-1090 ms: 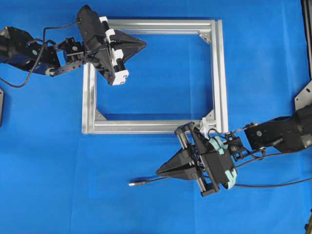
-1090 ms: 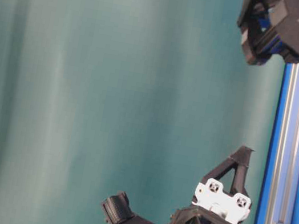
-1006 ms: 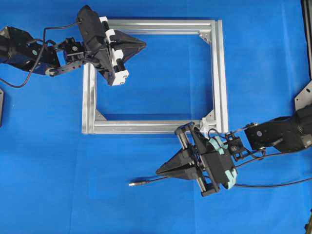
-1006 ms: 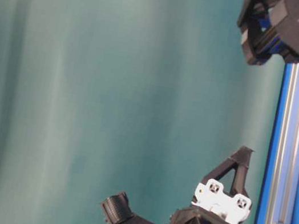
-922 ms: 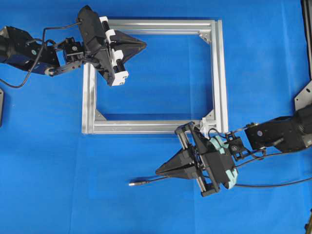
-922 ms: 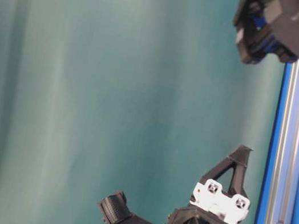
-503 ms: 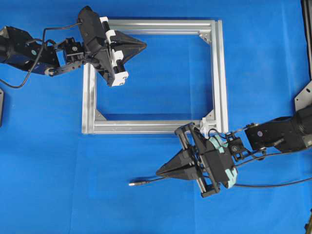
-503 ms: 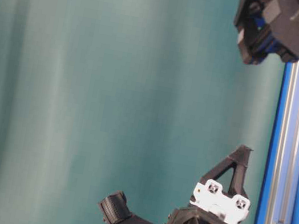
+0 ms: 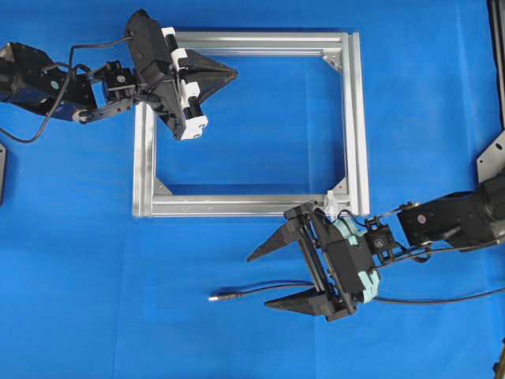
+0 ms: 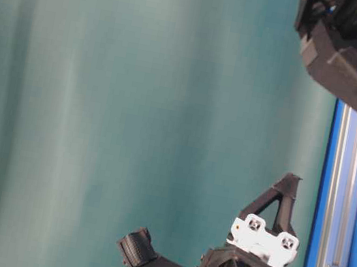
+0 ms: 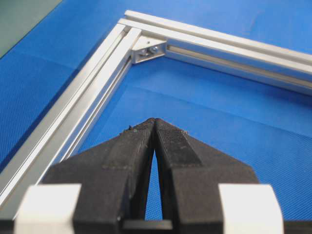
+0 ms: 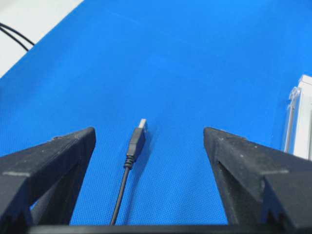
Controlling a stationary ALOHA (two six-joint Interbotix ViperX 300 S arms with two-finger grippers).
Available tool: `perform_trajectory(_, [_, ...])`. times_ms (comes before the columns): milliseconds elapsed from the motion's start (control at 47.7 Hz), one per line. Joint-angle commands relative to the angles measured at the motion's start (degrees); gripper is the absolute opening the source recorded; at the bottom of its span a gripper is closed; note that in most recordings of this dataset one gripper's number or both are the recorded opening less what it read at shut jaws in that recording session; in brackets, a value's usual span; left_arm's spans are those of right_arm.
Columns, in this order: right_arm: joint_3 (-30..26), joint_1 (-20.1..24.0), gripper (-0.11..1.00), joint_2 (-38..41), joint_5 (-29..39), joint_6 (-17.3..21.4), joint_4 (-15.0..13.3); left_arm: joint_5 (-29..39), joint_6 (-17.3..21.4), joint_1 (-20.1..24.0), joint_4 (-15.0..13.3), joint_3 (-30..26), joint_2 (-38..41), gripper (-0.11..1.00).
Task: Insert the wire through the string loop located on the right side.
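The right end effector (image 9: pixel 264 279) has opened wide; the wire (image 12: pixel 135 141) looks thin and floppy, so grab near its plug.

A robotics lab bench: blue mat (image 9: pixel 95 260), aluminium frame (image 9: pixel 355 118) at twelve o'clock, plain teal backdrop (image 10: pixel 102 92).

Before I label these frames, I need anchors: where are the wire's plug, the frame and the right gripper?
plug (image 12: pixel 142 124), right wrist view, silvery tip
frame (image 9: pixel 353 118), overhead view, right rail
right gripper (image 9: pixel 256 279), overhead view, midway between its open fingers
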Motion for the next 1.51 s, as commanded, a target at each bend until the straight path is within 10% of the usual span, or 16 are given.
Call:
perform_trajectory(0, [-1.4, 0.4, 0.86, -0.4, -0.3, 0.1, 0.9, -0.3, 0.1, 0.1, 0.1, -1.0, -1.8, 0.02])
perform_trajectory(461, [-5.5, 2.8, 0.86, 11.1, -0.3, 0.1, 8.3, -0.3, 0.1, 0.2, 0.1, -0.8, -1.8, 0.02])
perform_trajectory(922, [-5.9, 2.9, 0.83, 12.0, 0.1, 0.1, 8.8, -0.4, 0.1, 0.2, 0.1, -0.7, -1.8, 0.02])
perform_trajectory(1257, [-6.4, 2.8, 0.05, 12.1, 3.1, -1.1, 8.4, -0.3, 0.1, 0.2, 0.1, -0.7, -1.8, 0.02])
perform_trajectory(1488, [-6.4, 2.8, -0.04, 12.0, 2.9, -1.1, 8.4, -0.3, 0.1, 0.2, 0.1, -0.6, -1.8, 0.02])
